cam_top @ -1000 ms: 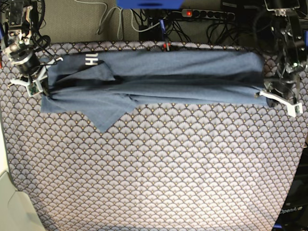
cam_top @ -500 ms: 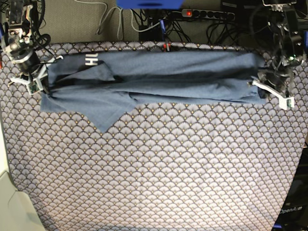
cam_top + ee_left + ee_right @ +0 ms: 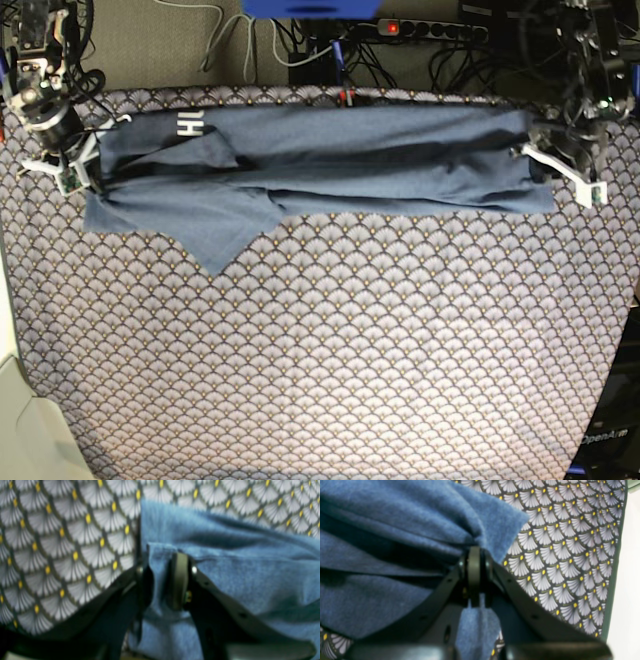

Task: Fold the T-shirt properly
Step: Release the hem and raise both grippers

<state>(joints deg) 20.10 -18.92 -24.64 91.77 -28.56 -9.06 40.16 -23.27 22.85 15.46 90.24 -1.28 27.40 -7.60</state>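
The slate-blue T-shirt (image 3: 350, 160) lies stretched in a long folded band across the far part of the table. White lettering (image 3: 187, 124) shows near its left end, and a sleeve point hangs toward me at the lower left. My right gripper (image 3: 85, 172) is at the shirt's left end. In the right wrist view it (image 3: 476, 575) is shut tight on a bunched fold of the shirt (image 3: 395, 530). My left gripper (image 3: 545, 160) is at the shirt's right end. In the left wrist view it (image 3: 162, 580) has its jaws a little apart, around a thick fold of the shirt (image 3: 250, 580).
The grey scallop-patterned table covering (image 3: 350, 350) spreads toward me from the shirt. A power strip and cables (image 3: 430, 30) lie behind the table's far edge. A pale surface (image 3: 25, 430) borders the lower left. The table's edge (image 3: 612, 567) runs close beside my right gripper.
My left gripper has moved from the shirt's lower right corner up and inward onto its right end. The right gripper has stayed at the left end, shifting slightly up.
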